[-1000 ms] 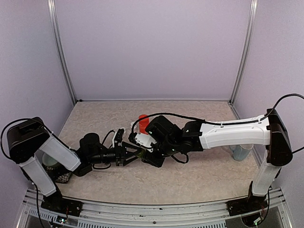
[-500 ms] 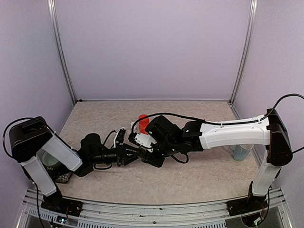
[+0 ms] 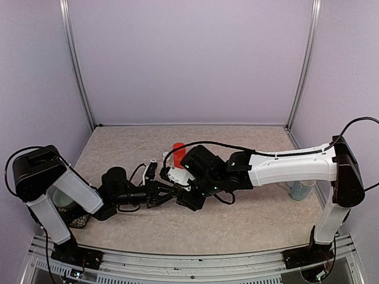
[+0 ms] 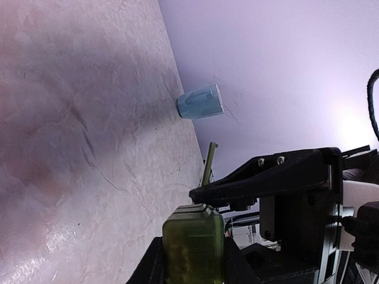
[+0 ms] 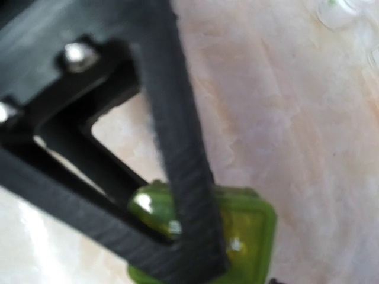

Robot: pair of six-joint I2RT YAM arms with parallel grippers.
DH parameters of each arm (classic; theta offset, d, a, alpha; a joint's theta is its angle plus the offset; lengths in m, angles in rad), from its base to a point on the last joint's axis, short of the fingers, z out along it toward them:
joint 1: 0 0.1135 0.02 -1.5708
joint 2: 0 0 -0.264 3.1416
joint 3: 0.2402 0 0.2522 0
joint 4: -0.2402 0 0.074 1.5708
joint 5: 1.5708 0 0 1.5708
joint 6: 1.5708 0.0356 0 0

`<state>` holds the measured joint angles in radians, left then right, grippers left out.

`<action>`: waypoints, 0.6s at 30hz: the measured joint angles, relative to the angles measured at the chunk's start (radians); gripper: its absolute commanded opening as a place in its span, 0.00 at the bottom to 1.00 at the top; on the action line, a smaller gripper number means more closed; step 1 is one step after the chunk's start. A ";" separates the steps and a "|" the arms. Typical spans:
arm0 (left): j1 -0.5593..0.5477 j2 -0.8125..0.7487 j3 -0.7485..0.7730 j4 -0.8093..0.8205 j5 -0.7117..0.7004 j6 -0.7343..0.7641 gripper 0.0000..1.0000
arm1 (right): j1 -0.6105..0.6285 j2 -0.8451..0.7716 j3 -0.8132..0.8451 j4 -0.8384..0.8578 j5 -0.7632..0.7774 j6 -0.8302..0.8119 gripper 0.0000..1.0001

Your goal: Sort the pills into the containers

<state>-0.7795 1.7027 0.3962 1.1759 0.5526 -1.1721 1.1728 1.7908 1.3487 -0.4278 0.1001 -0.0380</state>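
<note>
- Step: left gripper (image 4: 190, 260) clamps the containers (image 4: 193, 236), steadying them at the middle of the table (image 3: 249, 225).
- I cannot tell the spread of the right gripper (image 3: 185, 188) (a dark finger (image 5: 183, 165) crosses one compartment).
- Next likely calls for gentle lid work.

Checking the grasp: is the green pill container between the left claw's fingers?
Yes, the green pill container sits between the left claw's fingers.

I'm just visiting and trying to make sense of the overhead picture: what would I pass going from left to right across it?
Left arm's black elbow → red cap → pale blue mug → right arm's black elbow.
</note>
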 measured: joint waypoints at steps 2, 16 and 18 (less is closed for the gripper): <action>-0.003 0.000 0.000 0.000 0.000 0.005 0.19 | 0.000 0.000 0.000 -0.001 -0.004 0.006 0.83; -0.006 -0.008 -0.001 -0.002 0.000 0.030 0.19 | -0.114 -0.286 -0.159 0.075 -0.287 0.056 1.00; -0.008 -0.018 -0.002 -0.003 0.001 0.037 0.18 | -0.196 -0.369 -0.236 0.132 -0.348 0.101 1.00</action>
<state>-0.7876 1.6848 0.3943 1.1725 0.5537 -1.1355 0.9764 1.4220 1.1130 -0.2962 -0.2481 0.0631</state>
